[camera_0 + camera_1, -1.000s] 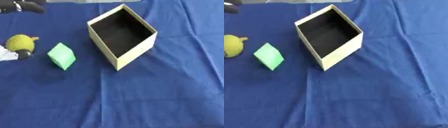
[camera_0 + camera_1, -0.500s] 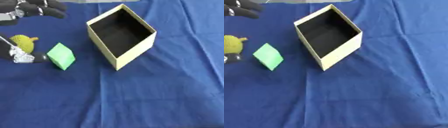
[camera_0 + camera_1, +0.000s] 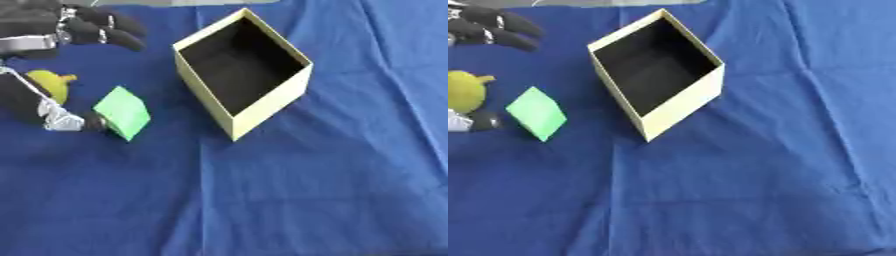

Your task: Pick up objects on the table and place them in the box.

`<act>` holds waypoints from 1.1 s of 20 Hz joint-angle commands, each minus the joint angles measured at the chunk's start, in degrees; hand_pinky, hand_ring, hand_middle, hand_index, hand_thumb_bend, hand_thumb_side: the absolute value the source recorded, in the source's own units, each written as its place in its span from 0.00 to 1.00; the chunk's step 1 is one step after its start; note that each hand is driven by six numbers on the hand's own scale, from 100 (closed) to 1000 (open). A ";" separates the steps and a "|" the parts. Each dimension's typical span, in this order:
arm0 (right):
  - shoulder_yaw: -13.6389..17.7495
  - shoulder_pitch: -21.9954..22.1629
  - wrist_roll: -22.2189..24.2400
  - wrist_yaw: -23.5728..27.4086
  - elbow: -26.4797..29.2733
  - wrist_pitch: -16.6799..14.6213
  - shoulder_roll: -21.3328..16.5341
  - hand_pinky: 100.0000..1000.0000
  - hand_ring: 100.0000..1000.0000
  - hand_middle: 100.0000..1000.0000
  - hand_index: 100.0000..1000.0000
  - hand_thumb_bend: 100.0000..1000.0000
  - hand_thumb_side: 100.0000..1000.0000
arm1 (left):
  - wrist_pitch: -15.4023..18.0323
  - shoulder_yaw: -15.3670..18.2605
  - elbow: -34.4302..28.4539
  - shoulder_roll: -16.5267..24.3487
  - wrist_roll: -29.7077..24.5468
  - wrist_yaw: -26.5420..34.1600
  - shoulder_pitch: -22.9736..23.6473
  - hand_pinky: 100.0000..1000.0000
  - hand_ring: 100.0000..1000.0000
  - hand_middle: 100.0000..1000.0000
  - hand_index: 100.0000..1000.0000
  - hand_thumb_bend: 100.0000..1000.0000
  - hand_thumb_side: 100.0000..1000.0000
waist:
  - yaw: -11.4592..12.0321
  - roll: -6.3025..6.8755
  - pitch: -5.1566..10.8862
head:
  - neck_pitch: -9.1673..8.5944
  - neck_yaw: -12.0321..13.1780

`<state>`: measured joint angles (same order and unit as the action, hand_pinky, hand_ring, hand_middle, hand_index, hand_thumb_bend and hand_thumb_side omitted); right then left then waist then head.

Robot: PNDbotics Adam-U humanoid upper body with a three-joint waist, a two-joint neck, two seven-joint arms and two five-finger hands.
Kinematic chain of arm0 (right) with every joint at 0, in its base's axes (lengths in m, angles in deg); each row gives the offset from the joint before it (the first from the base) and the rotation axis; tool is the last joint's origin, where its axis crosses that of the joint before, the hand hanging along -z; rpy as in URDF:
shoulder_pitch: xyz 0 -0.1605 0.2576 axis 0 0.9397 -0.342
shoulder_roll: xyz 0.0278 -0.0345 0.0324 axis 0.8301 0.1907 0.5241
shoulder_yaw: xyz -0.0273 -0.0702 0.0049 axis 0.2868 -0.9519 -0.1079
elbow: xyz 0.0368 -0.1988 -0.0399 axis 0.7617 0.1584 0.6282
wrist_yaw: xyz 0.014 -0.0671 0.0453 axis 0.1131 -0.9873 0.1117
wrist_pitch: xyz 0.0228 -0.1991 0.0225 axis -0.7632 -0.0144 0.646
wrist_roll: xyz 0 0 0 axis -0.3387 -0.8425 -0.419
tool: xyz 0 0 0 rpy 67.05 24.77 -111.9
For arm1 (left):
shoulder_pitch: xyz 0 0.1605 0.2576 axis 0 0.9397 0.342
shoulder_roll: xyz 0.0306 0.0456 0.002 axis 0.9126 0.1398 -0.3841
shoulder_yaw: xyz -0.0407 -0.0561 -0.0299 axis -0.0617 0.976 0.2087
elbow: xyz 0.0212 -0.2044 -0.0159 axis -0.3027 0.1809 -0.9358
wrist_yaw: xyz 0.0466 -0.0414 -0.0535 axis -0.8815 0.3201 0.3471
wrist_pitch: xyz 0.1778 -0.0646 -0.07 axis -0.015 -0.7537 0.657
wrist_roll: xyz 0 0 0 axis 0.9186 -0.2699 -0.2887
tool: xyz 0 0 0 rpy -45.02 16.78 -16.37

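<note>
Blue cloth [image 3: 306, 190] covers table; left hand [image 3: 52, 35] fingers spread open beside green block [image 3: 122, 112]

We see a tabletop [image 3: 332, 200] draped in deep blue cloth, softly creased and evenly lit. Along its far edge runs a thin pale grey strip [image 3: 184, 2] of background.
</note>
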<state>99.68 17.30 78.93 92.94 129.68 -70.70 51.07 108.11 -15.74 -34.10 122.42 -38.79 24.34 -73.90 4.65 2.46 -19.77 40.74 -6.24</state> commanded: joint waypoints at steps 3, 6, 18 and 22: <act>0.19 -0.28 0.33 0.26 1.13 -0.05 -0.98 0.85 0.74 0.47 0.70 0.00 0.57 | 1.05 -0.88 0.52 1.77 -3.58 -0.02 0.08 0.91 1.00 0.94 0.96 0.40 0.48 | -0.10 -0.10 0.81 | -1.07 -0.10; 0.11 -0.22 0.49 0.25 1.13 -0.02 -1.02 0.85 0.74 0.47 0.70 0.00 0.57 | -0.61 -0.87 -0.21 2.21 -4.33 0.10 0.43 0.91 1.00 0.91 0.95 0.43 0.55 | -0.04 -0.06 0.69 | -1.11 -0.44; -0.14 -0.43 1.13 0.52 1.13 -0.13 -0.85 0.85 0.74 0.46 0.70 0.00 0.57 | -2.40 -0.03 3.94 0.95 -3.05 -8.01 2.02 0.91 1.00 0.79 0.95 0.42 0.46 | -0.55 -0.19 0.04 | -1.41 -1.33; -0.21 -0.46 1.38 0.59 1.13 -0.06 -0.75 0.85 0.74 0.46 0.70 0.00 0.57 | -1.67 0.13 6.77 -0.51 -1.98 -9.21 1.73 0.92 1.00 0.81 0.95 0.42 0.46 | -0.74 -0.27 -0.21 | -1.29 -1.44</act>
<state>99.30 17.29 80.05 93.08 129.68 -70.70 51.19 105.64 -16.70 -27.68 121.26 -40.72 15.66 -71.29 3.91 2.33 -21.00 39.80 -7.41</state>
